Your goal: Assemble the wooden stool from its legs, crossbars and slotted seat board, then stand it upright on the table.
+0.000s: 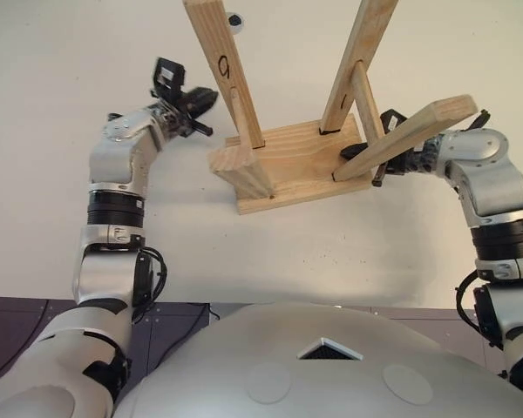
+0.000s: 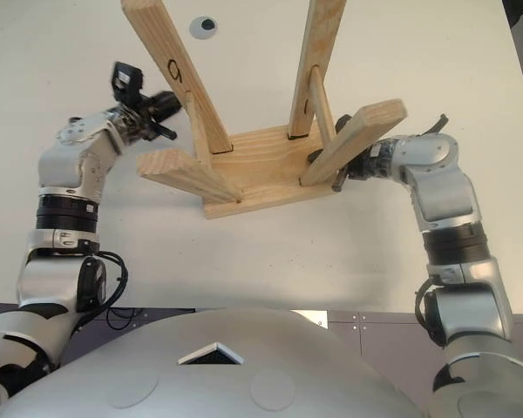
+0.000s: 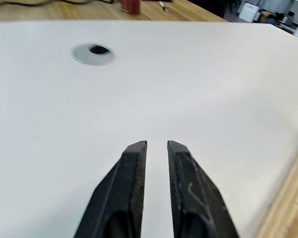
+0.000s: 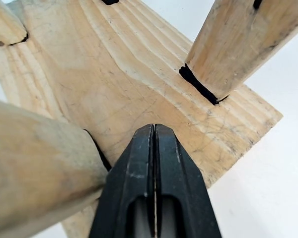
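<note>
— Holding anything?
— No. My right gripper [image 4: 154,128], pressed shut, sits by the grained pine seat board [image 1: 292,161], flat on the white surface [image 1: 70,52]; square legs [image 1: 222,70] fill its slots. My left gripper [image 3: 157,145]: slightly parted, empty.

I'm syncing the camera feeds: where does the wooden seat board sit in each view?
Left eye: pale slotted wooden seat board, centre, lying flat.
Right eye: centre too.
Left wrist: wood strip at one edge, board or leg unclear.
Right wrist: just beyond the shut end effector.
Shared landmark: dark leg slots.
</note>
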`<state>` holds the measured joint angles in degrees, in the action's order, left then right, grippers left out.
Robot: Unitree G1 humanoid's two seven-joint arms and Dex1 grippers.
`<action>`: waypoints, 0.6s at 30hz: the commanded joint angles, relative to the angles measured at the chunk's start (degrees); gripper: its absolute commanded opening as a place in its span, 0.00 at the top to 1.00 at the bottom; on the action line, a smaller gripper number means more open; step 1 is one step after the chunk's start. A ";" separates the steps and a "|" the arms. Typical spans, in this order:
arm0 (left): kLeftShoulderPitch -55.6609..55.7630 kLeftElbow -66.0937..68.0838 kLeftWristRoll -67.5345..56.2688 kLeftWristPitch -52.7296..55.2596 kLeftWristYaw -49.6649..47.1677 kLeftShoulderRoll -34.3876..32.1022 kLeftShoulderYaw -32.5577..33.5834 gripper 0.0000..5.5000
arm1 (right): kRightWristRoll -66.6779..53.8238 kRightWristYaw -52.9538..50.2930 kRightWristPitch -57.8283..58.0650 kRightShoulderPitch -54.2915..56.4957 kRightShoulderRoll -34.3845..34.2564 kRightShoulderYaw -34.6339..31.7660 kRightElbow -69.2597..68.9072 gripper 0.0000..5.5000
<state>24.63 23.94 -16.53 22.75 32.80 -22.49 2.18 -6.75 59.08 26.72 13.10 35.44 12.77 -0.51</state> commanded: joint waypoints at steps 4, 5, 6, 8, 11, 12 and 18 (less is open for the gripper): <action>-15.27 -23.54 -7.22 13.91 9.39 -12.20 4.31 0.87 | 1.77 -9.94 13.23 -5.87 -2.09 2.74 -6.00 1.00; -17.69 -28.19 -9.63 16.13 11.73 -14.12 5.36 0.87 | 1.84 -11.63 14.44 -6.55 -2.52 2.72 -6.83 1.00; -19.45 -31.29 -11.38 17.27 13.51 -15.62 6.46 0.87 | 2.12 -13.69 15.53 -7.04 -3.30 2.87 -7.35 1.00; -20.77 -33.50 -12.45 17.64 14.54 -17.19 7.94 0.87 | 2.60 -18.98 17.53 -7.57 -6.29 2.81 -7.27 1.00; -23.33 -35.27 -12.76 17.34 16.71 -18.56 7.03 0.84 | 2.82 -24.34 19.05 -7.70 -10.14 3.30 -7.11 1.00; -24.99 -37.12 -13.34 17.13 18.02 -18.88 6.43 0.82 | 2.29 -25.52 19.28 -7.47 -11.15 2.87 -7.32 1.00; -30.90 -42.73 -17.00 14.94 19.30 -15.63 6.95 0.65 | -15.93 -24.37 32.54 -1.36 -16.93 -14.66 -9.26 0.91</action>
<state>-5.13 -17.66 -33.08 38.95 52.56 -39.05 8.75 -18.03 34.76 53.10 8.93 19.96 3.34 -10.72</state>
